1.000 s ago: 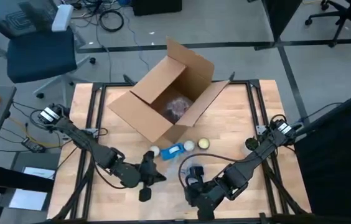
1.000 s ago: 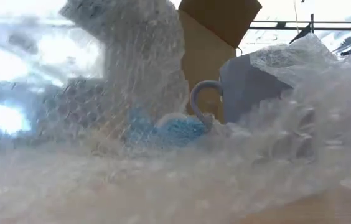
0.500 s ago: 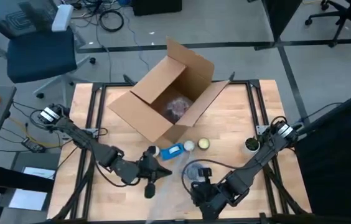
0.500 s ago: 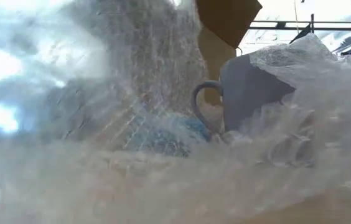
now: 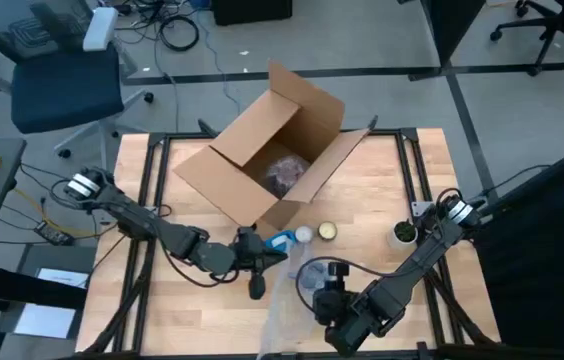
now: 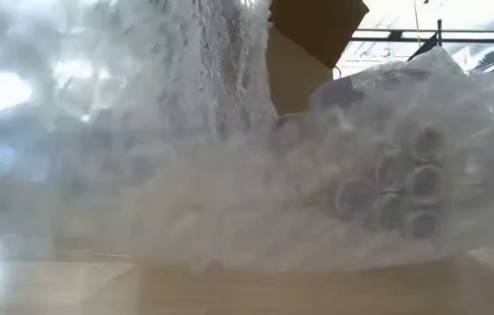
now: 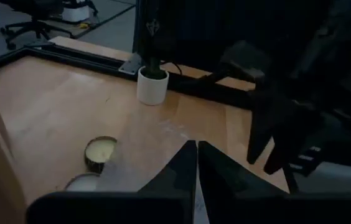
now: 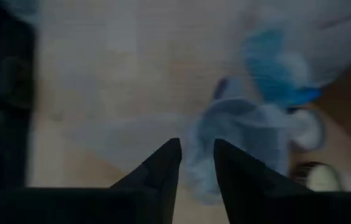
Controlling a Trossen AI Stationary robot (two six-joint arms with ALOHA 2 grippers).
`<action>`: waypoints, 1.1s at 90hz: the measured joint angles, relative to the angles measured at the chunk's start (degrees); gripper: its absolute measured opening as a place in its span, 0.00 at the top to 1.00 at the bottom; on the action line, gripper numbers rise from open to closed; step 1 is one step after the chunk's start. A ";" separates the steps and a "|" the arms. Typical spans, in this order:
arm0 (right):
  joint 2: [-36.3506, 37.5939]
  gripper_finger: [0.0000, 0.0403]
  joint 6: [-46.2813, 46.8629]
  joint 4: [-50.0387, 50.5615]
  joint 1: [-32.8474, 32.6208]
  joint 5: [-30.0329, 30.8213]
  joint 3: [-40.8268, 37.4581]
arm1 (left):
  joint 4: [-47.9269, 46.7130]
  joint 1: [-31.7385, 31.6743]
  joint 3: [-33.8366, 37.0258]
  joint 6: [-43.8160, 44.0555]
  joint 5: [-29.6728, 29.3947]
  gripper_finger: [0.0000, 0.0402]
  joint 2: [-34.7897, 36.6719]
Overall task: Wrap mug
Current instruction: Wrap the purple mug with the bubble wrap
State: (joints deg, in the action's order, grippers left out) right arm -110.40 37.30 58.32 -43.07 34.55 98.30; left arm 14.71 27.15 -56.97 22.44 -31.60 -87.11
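Observation:
A blue-grey mug (image 5: 312, 272) stands near the table's front under a clear sheet of bubble wrap (image 5: 284, 305). The low view shows the bubble wrap (image 6: 229, 175) heaped over the mug, which shows only as a dim shape (image 6: 352, 94). My left gripper (image 5: 258, 268) is just left of the mug, shut on the wrap. My right gripper (image 5: 334, 292) is above the mug's near right side. Its fingers stand a little apart with wrap between them, and the mug (image 8: 238, 134) shows hazily past them. My left gripper pinches the bubble wrap between its two fingertips (image 7: 188, 158), coming level from the table's left. The wrap rises on that side (image 6: 221, 70) and drapes over the mug. Which edge it has, I cannot tell. My right gripper comes from above, slanting down, with wrap (image 8: 195, 163) between its fingers; one layer or several, I cannot tell. The wrap's lower part lies on the table.
An open cardboard box (image 5: 272, 160) stands upright at the table's middle back. A blue object (image 5: 282, 240) and two round candles (image 5: 327, 231) stand between the box and the mug, and a small white pot stands at the table's right. Bare wood lies at the far right.
My left gripper has gone toward the table's right edge, toward the mug, drawing the wrap's raised left part with it. That part has folded over the mug, whose handle and side showed before and are now covered. My right gripper has shifted slightly right.

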 joint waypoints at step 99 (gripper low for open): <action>-0.14 0.33 9.01 -23.80 -6.40 1.74 -6.80 | 6.89 -7.36 -0.08 -10.12 3.82 1.00 -2.08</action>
State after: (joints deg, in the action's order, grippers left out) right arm -110.54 46.30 34.52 -49.47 36.29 91.50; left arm 21.60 19.79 -57.05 12.33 -27.77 -89.19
